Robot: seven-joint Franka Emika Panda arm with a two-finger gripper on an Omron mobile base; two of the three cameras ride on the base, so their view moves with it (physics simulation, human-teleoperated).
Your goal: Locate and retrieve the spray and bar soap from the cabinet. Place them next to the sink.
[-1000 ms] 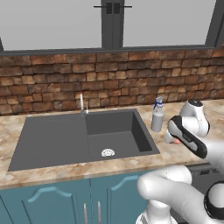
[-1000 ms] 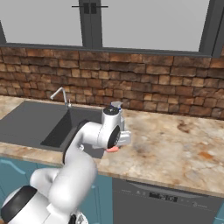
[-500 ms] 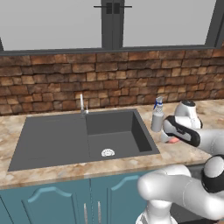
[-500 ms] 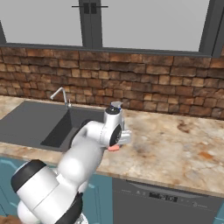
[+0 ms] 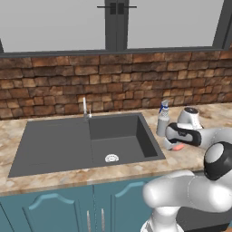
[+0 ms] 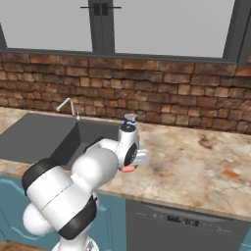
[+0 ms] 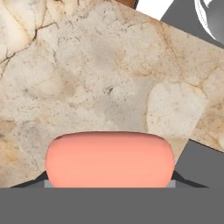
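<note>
Our jaws hold the bar soap (image 7: pixel 109 158) between them, low over the tabletop (image 7: pixel 87 78) just beside the right edge of the sink (image 5: pixel 86 140). The gripper (image 5: pixel 174 146) hangs close to the spray (image 5: pixel 162 119), which stands upright at the sink's back right corner. We judge the soap light, stiff and rather slippery, so a grip across its flat sides, at the middle, seems best. The spray looks light and could tip if we bump it.

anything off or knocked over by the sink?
Nothing stands out. The spray stands upright on the counter right of the sink, and the hand holds the bar soap just over the counter beside it.
</note>
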